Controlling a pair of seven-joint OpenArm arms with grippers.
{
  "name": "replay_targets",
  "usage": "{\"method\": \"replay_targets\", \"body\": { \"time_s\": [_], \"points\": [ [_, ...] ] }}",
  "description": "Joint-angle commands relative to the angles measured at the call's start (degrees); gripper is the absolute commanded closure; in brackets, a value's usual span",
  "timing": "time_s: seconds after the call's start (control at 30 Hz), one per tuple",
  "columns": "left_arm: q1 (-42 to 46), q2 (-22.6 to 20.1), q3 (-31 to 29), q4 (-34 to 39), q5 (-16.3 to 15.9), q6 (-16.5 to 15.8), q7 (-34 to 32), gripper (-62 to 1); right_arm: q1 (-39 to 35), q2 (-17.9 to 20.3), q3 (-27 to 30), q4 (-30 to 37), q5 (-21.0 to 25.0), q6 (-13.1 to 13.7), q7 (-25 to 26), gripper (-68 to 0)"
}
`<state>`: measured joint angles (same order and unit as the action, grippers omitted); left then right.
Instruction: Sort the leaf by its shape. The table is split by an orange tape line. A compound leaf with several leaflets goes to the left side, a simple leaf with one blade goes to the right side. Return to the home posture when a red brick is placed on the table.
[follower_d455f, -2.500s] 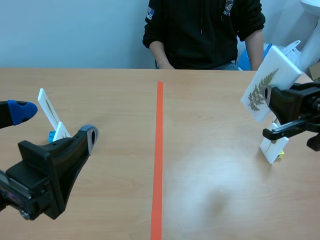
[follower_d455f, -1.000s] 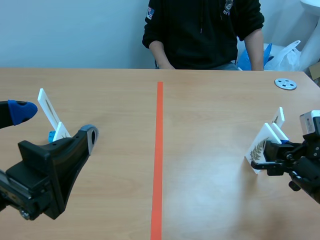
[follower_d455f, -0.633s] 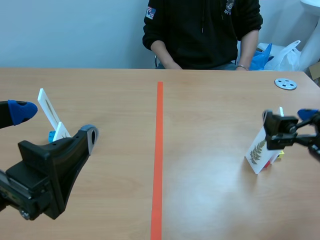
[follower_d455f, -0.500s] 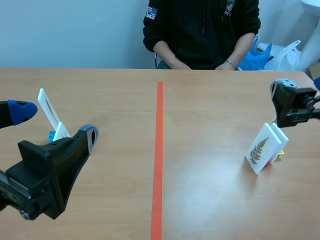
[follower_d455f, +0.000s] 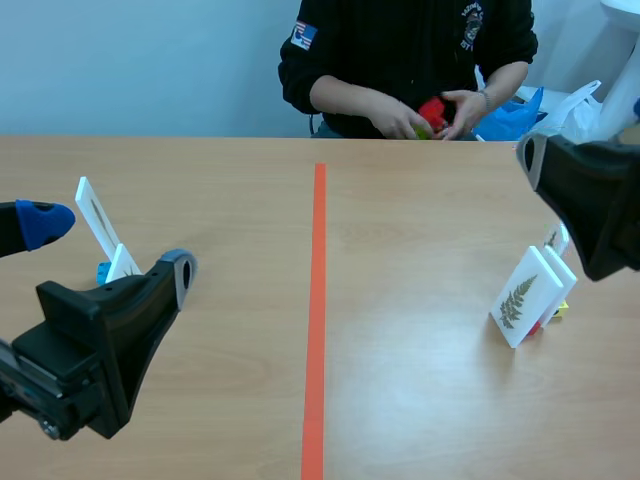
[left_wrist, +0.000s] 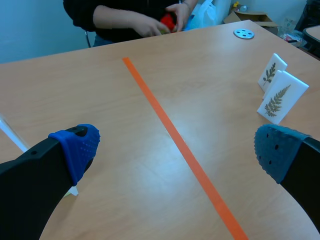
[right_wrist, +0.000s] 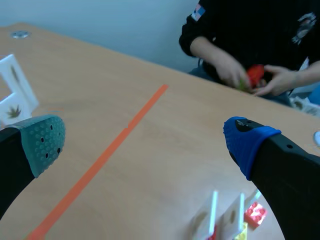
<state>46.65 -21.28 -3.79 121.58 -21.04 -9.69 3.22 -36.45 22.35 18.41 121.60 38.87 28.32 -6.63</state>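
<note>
The right gripper is seen spread wide and empty at the right edge, the fern-leaf card being stood just near of it, right of the orange tape line, while the left gripper is likewise spread and empty.

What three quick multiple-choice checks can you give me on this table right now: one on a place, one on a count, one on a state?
1. Where does the fern card stand?
A. left of the tape line
B. on the line
C. right of the line

2. How many cards stand right of the line?
A. one
B. two
C. four

3. How is the right gripper?
A. open
B. shut on the fern card
C. shut on nothing

Answers:
1 C: the card stands well off to the right of the line.
2 B: the fern card and a second card just behind it.
3 A: its fingers are wide apart with nothing between them.
</note>
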Motion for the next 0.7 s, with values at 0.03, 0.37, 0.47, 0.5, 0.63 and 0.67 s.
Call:
{"method": "replay_targets", "body": {
  "time_s": [0.03, 0.37, 0.47, 0.5, 0.63, 0.67],
  "points": [
    [-0.17, 0.11, -0.09, 0.61, -0.2, -0.42, -0.74, -62.3, -1.4, -0.13, 0.37, -0.02, 0.39, -0.15, 0.92, -67.9],
    [-0.15, 0.11, -0.09, 0.61, -0.2, -0.42, -0.24, -62.3, -3.58, -0.13, 0.37, -0.04, 0.33, -0.17, 0.22, -67.9],
    [-0.15, 0.11, -0.09, 0.61, -0.17, -0.42, -0.24, -62.3, -3.58, -0.13, 0.37, -0.04, 0.33, -0.17, -0.63, -67.9],
    [-0.15, 0.11, -0.09, 0.61, -0.17, -0.42, -0.17, -62.3, -3.58, -0.13, 0.37, -0.04, 0.33, -0.17, -0.9, -67.9],
    [-0.15, 0.11, -0.09, 0.61, -0.17, -0.42, -0.13, -62.3, -3.58, -0.13, 0.37, -0.04, 0.37, -0.2, -0.98, -67.9],
    [-0.15, 0.11, -0.09, 0.61, -0.17, -0.42, 0.0, -62.3, -3.58, -0.13, 0.37, -0.04, 0.37, -0.2, -0.98, -67.9]
  ]
}}
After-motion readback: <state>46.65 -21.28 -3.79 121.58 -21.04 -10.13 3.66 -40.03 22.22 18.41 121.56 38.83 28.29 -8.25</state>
